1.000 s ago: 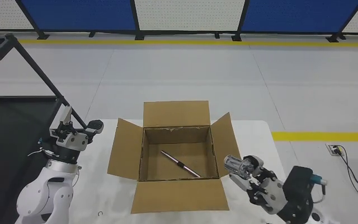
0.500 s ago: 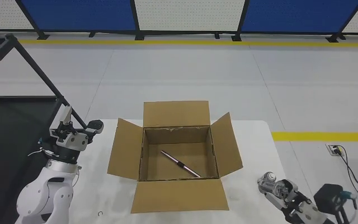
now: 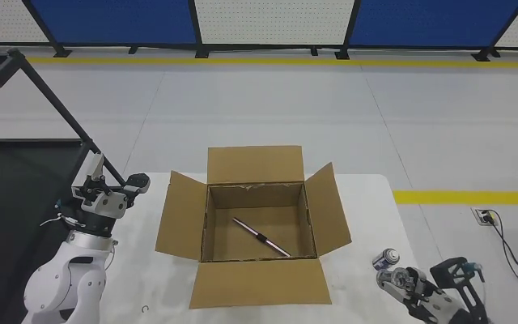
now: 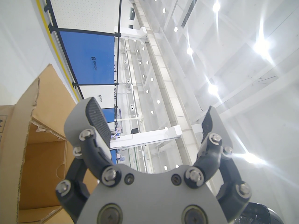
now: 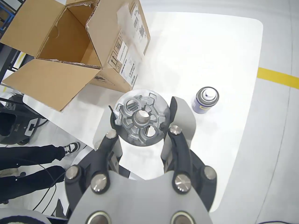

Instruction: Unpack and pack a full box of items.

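Observation:
An open cardboard box point(image 3: 256, 279) point(image 5: 70, 47) stands mid-table with all flaps spread; a thin pen point(image 3: 261, 237) lies on its floor. My right gripper point(image 5: 142, 120) point(image 3: 398, 282) is shut on a round silver metal hub point(image 5: 141, 120) point(image 3: 395, 280), held above the table's near right corner. A small blue can point(image 5: 205, 100) point(image 3: 385, 259) stands upright on the white table point(image 5: 198, 47) just beside it. My left gripper point(image 4: 151, 120) point(image 3: 136, 183) stands open and bare, tilted upward at the table's left side, next to the box's left flap point(image 4: 16, 145).
The table's rounded right edge point(image 5: 252, 82) is close to the can. A person's legs and shoes point(image 5: 35, 155) are on the floor beyond the table's near edge. A black frame point(image 3: 48, 97) stands at the far left.
My right gripper has carried the metal hub from beside the box's right flap toward the near right corner of the table. The small can now stands uncovered beside it. The left arm has not moved.

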